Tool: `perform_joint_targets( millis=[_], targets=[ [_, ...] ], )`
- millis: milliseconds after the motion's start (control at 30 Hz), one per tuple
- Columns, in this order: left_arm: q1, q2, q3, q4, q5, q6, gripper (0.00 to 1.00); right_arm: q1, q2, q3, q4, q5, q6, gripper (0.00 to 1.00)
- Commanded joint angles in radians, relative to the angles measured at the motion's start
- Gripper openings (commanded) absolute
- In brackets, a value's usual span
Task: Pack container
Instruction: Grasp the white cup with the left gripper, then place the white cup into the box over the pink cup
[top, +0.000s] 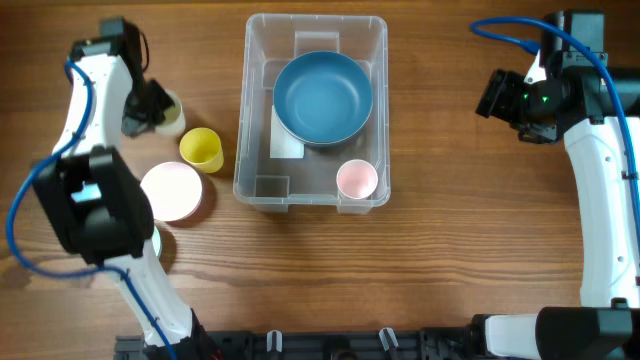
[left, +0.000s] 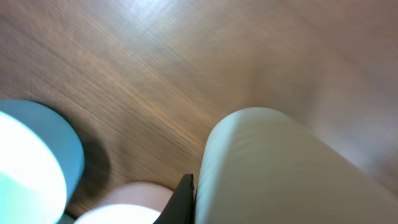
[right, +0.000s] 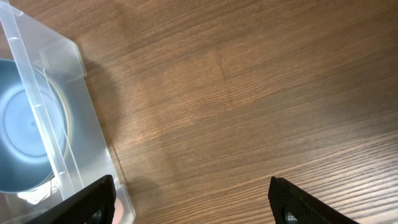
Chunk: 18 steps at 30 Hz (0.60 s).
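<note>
Container (top: 256, 110) sits mid-table overhead, holding a blue bowl (top: 323, 97) and pink cup (top: 356, 179). The left gripper (top: 153, 108) is at a pale cup (top: 172, 112), probably next in.

Left wrist: that cup covers the lower right of the view, so I cannot tell the grip.

Right wrist: the right gripper (right: 193, 208) is spread wide and empty, parked just beside the container.

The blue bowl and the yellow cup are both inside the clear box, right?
Not quite. The blue bowl is inside the container, but the yellow cup stands outside it, on the table beside it. The overhead view shows this.
</note>
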Motion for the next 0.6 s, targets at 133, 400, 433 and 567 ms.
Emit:
perform_joint_targets(
  millis=[133,400,433,567],
  targets=[
    [-0.404,-0.372,0.135,-0.08,0.072,0.0,0.04,0.0,0.014,-0.005,-0.005,-0.004,-0.013,0.8],
    [-0.827,-0.231,0.132,-0.061,0.072,-0.007,0.04,0.0,0.014,-0.005,-0.013,-0.005,-0.009,0.8],
    [-0.861,-0.198,0.132,-0.066,0.072,-0.01,0.04,0.0,0.014,-0.005,-0.016,-0.005,-0.009,0.8],
    [-0.921,-0.082,0.131,-0.098,0.074,-0.034,0.04,0.0,0.014,-0.005,-0.018,-0.005,-0.01,0.8]
  ],
)
